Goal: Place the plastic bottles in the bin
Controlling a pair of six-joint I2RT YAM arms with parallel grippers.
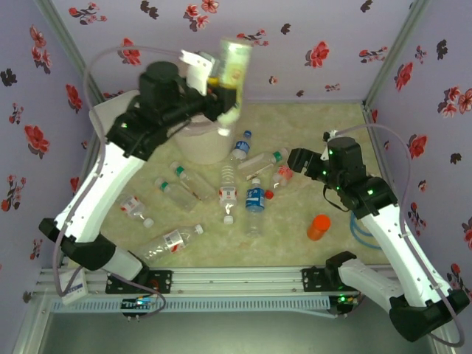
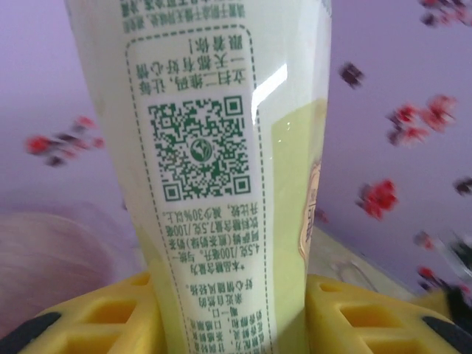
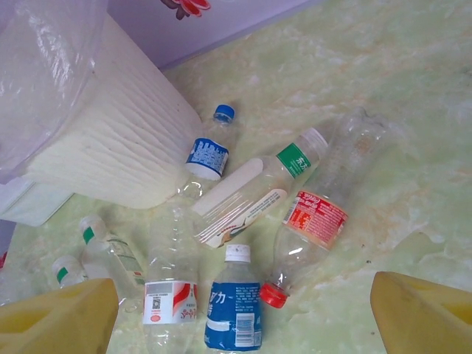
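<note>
Grip: left gripper (image 1: 212, 87) clamped on held bottle (image 1: 234, 65) at its labelled body, high above bin (image 1: 200, 144), far centre | right gripper (image 1: 296, 160) spread wide over loose bottles (image 1: 254, 198), centre | Handling: judged light, thin-walled, slick (may dent); take mid-body.

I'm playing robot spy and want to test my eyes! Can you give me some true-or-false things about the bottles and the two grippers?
1. The left gripper holds a pale green bottle up in the air. True.
2. The right gripper is squeezing a bottle. False: its fingers are wide apart with nothing gripped between them.
3. Every bottle is already in the bin. False: many clear bottles lie on the table.
4. An orange container sits on the table, apart from the bottles. True.
</note>
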